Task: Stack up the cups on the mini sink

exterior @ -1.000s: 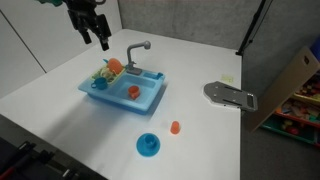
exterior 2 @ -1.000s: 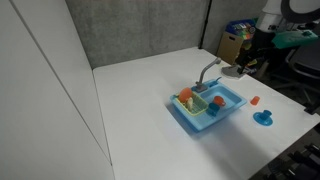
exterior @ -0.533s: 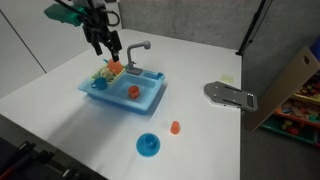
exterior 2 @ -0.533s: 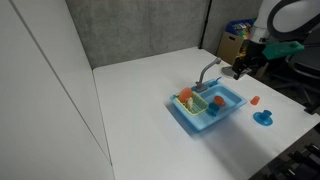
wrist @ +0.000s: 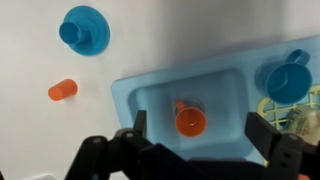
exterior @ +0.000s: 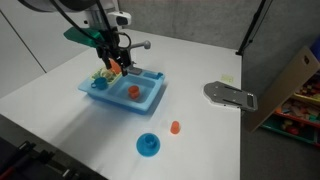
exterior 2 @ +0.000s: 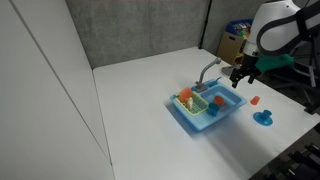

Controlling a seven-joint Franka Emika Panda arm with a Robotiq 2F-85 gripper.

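Lowered over the mini sink (exterior: 125,93), gripper (wrist: 195,132) spread wide above an orange cup (wrist: 189,120); no writing legible

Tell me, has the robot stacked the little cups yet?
Not yet. No cup sits on another. One orange cup lies in the basin of the mini sink, and the other orange cup lies on the table beside the blue plate. The hand hangs open over the basin and holds nothing. All the picking up and stacking is left.

glossy plastic mini sink (wrist: 160,92)
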